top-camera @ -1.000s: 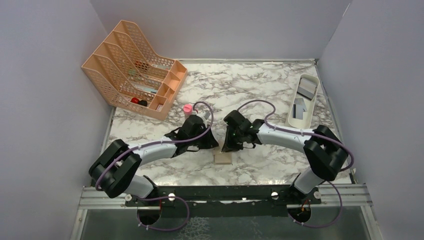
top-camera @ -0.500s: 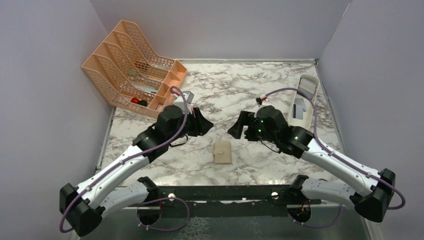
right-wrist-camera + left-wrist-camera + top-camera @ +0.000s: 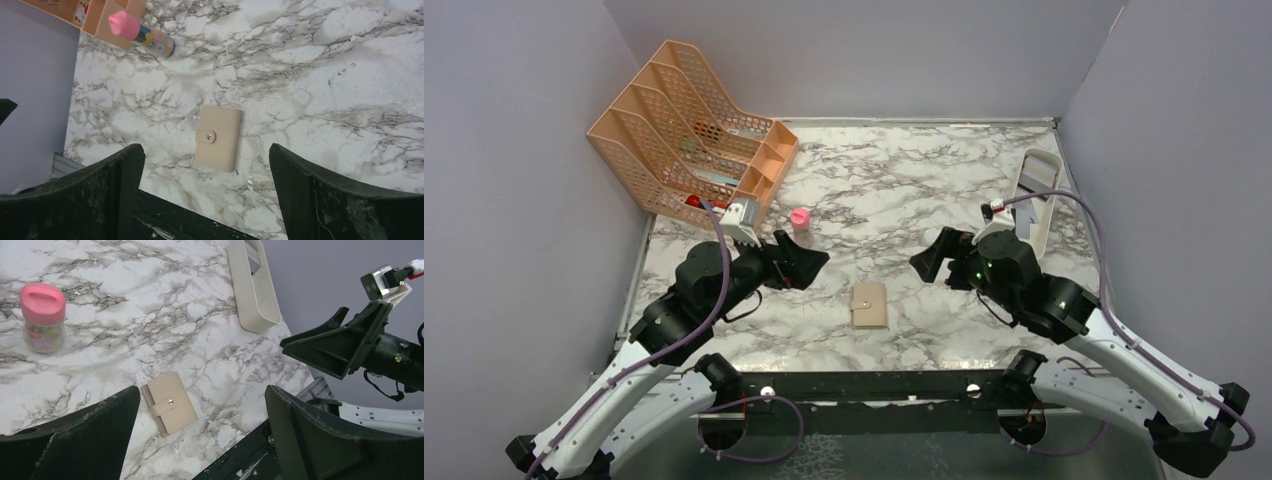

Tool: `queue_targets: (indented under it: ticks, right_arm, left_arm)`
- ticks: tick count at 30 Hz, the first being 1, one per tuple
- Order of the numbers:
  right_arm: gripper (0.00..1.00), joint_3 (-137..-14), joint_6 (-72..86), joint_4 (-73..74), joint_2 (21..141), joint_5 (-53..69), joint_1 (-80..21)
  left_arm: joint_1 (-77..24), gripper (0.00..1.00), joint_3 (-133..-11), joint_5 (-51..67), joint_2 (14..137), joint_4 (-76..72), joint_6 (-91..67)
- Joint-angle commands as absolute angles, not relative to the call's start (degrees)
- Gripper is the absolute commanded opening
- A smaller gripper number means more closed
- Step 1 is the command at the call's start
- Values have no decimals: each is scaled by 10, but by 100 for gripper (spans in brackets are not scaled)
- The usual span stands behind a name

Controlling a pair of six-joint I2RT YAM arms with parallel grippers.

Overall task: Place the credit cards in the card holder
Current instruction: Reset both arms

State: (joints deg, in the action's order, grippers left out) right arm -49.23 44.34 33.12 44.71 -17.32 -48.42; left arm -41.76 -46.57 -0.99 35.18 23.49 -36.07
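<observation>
The tan card holder (image 3: 869, 306) lies folded shut, snap tab fastened, on the marble table near the front edge, also seen in the wrist views (image 3: 170, 410) (image 3: 218, 137). My left gripper (image 3: 812, 268) hovers up and to its left, open and empty (image 3: 202, 395). To the holder's upper right, my right gripper (image 3: 927, 265) is raised, likewise open and empty (image 3: 206, 150). One greyish credit card (image 3: 1037, 180) shows in the far end of the white tray (image 3: 1028, 157). My right arm hides only part of the rest of the tray, where more greyish cards show.
A peach mesh file rack (image 3: 689, 140) stands at the back left. A small pink-lidded jar (image 3: 799, 218) stands in front of it, beyond the left gripper. The white tray (image 3: 252, 295) runs along the right wall. Purple walls enclose the table.
Both grippers were low at the card holder a second ago. They have opened wide, lifted and drawn apart, leaving the shut holder lying on the table.
</observation>
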Motion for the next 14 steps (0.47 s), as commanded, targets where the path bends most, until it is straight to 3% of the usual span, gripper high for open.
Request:
queue_targets:
  ticks: [1, 14]
  right_arm:
    - [100, -464, 463, 331, 433, -190, -487]
    - [99, -446, 444, 299, 444, -169, -487]
  left_arm:
    - [-421, 99, -438, -35, 325, 253, -371]
    - [-421, 99, -437, -33, 319, 264, -363]
